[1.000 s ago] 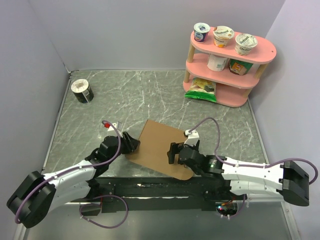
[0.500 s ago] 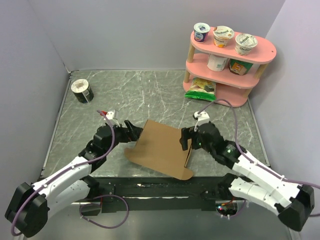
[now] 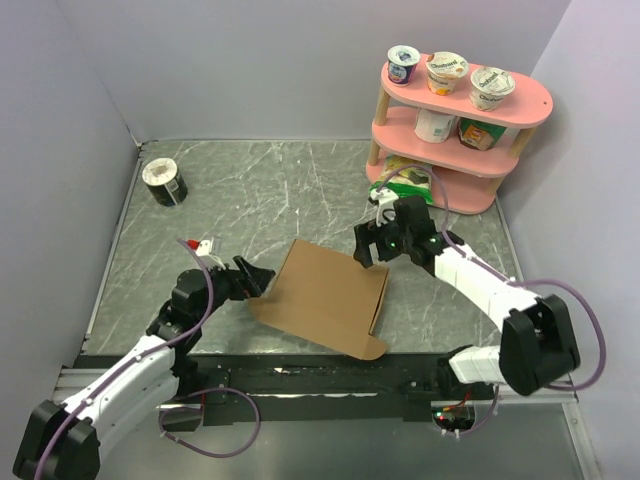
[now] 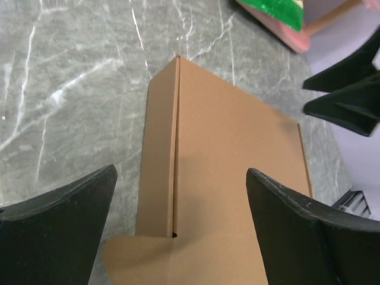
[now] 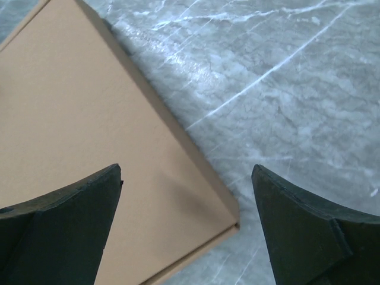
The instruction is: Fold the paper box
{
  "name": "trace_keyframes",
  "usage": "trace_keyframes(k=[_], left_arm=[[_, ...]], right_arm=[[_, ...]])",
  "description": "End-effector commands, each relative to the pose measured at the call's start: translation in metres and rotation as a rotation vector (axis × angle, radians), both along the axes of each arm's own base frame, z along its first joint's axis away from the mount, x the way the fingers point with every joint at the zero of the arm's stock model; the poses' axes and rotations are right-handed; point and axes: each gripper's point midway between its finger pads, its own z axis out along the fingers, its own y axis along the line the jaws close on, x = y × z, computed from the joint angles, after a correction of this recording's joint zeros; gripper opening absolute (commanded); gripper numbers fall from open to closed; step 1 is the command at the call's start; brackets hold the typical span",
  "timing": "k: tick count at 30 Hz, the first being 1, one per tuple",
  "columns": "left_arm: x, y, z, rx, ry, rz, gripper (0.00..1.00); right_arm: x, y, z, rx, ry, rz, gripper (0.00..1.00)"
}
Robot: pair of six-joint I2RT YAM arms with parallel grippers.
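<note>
Retreating from the paper box (image 3: 325, 300), left pincer (image 3: 262, 280) and right pincer (image 3: 366, 250) gape empty.

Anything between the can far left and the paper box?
No: bare marble table between can and paper box, per top view. Left gripper sits nearer, off that line.

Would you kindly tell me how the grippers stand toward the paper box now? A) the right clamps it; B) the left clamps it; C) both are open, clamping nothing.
C: the left gripper and the right gripper both show fingers spread wide over the paper box, pinching nothing.
</note>
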Motion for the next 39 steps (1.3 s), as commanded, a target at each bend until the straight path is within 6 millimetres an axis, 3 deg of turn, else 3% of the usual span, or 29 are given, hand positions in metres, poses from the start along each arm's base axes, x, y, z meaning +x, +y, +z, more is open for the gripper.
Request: trace_keyframes(k=[1,3,4,8,11,16,18,22,26,29,39], left_arm=[[0.003,-0.002,0.015,-0.05,-0.036,-0.014,0.96],[0.008,0.0,0.017,-0.037,-0.044,-0.009,0.96],[0.01,0.0,0.012,-0.026,-0.027,-0.015,0.96],[0.018,-0.004,0.012,-0.021,-0.035,-0.048,0.96],[0.022,-0.011,0.012,-0.037,-0.033,-0.086,0.96],[0.022,-0.017,0.014,-0.066,-0.033,-0.118,0.96],[0.023,-0.015,0.012,-0.061,-0.029,-0.108,0.96],[0.023,-0.01,0.013,-0.053,-0.04,-0.095,0.96],[0.023,-0.007,0.016,-0.049,-0.046,-0.097,0.96],[0.023,-0.005,0.021,-0.056,-0.062,-0.098,0.96],[0.024,-0.01,0.045,-0.082,-0.124,-0.14,0.96]], right_arm=[[0.012,0.006,0.021,0.02,-0.034,0.02,0.95],[0.0,-0.001,0.014,0.018,-0.024,-0.002,0.96],[-0.006,-0.003,0.024,0.05,-0.042,-0.029,0.96],[-0.025,-0.015,0.009,0.045,-0.037,-0.014,1.0],[-0.015,-0.016,-0.001,0.068,0.007,-0.015,0.99],[0.005,0.004,-0.015,0.119,0.055,0.043,0.95],[0.013,0.011,-0.013,0.134,0.063,0.06,0.91],[0.021,0.016,-0.032,0.127,0.138,0.07,0.78],[0.024,0.016,-0.044,0.116,0.191,0.083,0.55],[0.033,0.01,-0.052,0.114,0.252,0.051,0.45],[0.042,-0.004,-0.087,0.105,0.45,0.0,0.35]])
